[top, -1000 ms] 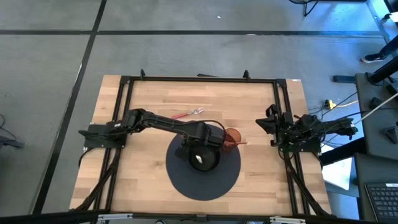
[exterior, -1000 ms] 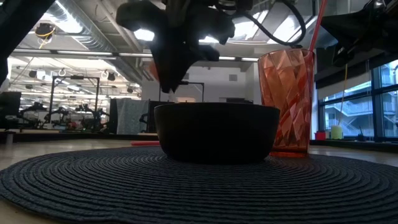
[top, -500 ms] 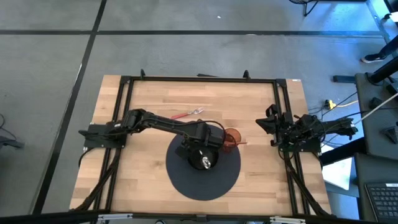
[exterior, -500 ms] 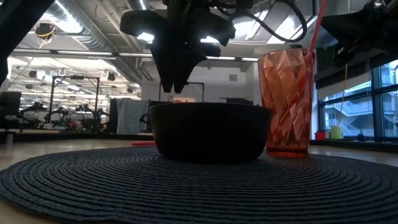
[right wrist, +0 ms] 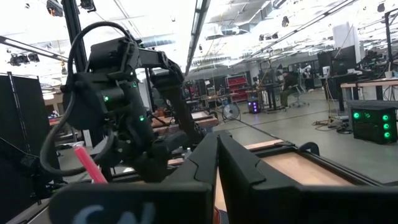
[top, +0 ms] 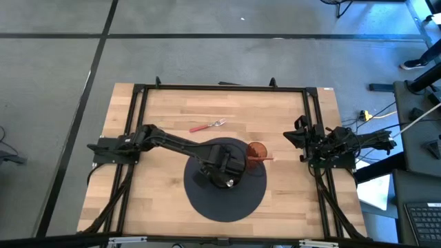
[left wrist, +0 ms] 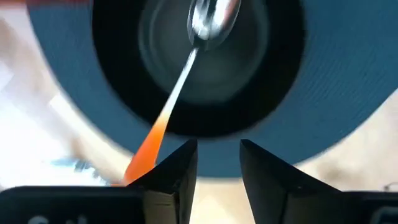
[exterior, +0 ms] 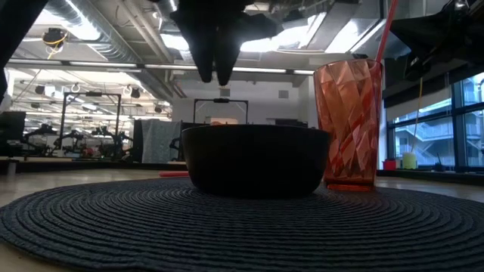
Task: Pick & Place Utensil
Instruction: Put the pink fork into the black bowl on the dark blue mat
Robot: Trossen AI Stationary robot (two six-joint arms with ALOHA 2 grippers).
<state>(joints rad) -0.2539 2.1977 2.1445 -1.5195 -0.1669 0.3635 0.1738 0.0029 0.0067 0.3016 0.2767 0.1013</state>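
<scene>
A black bowl [exterior: 257, 160] stands on a round dark woven mat [top: 227, 203]. In the left wrist view a spoon [left wrist: 186, 68] lies in the bowl [left wrist: 280, 74], its silver head [left wrist: 211, 18] on the bottom and its orange handle [left wrist: 152, 134] leaning over the rim. My left gripper [exterior: 215, 75] hangs open above the bowl, clear of the spoon [left wrist: 217, 158]. A red faceted cup [exterior: 348, 125] with a red stick in it stands on the mat next to the bowl. My right gripper [right wrist: 217, 155] waits shut at the table's right edge [top: 301, 141].
A fork with a red handle [top: 208, 126] lies on the bare wood beyond the mat, toward the far edge. A black metal frame [top: 220, 87] runs around the tabletop. The cup [top: 256, 151] stands close to the right of my left arm's wrist.
My left gripper has risen and shifted a little sideways from just above the bowl's rim and now hangs well over it. The spoon stays behind in the bowl.
</scene>
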